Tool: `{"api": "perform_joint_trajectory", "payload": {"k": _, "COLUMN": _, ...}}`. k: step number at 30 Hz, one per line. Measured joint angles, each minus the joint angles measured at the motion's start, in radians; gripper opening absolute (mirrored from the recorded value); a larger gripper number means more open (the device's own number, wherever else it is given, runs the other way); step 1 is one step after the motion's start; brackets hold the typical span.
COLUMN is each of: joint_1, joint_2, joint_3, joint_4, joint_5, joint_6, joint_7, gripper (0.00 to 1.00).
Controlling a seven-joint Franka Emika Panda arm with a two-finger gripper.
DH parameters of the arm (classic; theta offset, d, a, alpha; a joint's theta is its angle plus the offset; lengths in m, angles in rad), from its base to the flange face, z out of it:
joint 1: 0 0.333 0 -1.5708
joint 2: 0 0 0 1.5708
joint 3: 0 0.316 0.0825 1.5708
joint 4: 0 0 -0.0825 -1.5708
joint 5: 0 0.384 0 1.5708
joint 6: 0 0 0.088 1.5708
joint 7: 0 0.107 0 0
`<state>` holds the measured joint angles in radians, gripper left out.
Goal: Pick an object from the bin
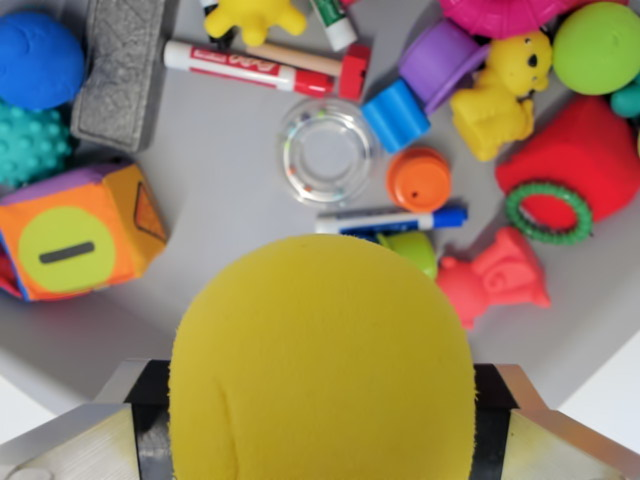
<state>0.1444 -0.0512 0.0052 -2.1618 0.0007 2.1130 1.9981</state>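
A large yellow foam ball (320, 365) fills the bottom centre of the wrist view, held between my gripper fingers (90, 440), whose metal pads show at its left and right sides. The gripper (320, 430) is shut on the ball and hangs above the grey bin (230, 190). Below it in the bin lie a clear ring rattle (325, 150), a blue marker (395, 219) and an orange cup (419, 179).
Around the bin: a soft orange cube (75, 235), grey eraser block (122, 70), blue ball (38, 58), red marker (250, 68), yellow bear (505, 95), pink bear (492, 280), red cup with a green ring (575, 165), green ball (597, 47).
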Motion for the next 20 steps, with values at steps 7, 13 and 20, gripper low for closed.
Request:
{"api": "perform_joint_trajectory", "payload": {"k": 7, "joint_1": 0.0, "joint_2": -0.002, "joint_3": 0.0, "joint_4": 0.005, "joint_5": 0.0, "joint_6": -0.008, "joint_7": 0.0, "gripper": 0.0}}
{"api": "perform_joint_trajectory", "payload": {"k": 13, "joint_1": 0.0, "joint_2": -0.002, "joint_3": 0.0, "joint_4": 0.005, "joint_5": 0.0, "joint_6": -0.008, "joint_7": 0.0, "gripper": 0.0}}
{"api": "perform_joint_trajectory", "payload": {"k": 20, "joint_1": 0.0, "joint_2": -0.002, "joint_3": 0.0, "joint_4": 0.005, "joint_5": 0.0, "joint_6": -0.008, "joint_7": 0.0, "gripper": 0.0}}
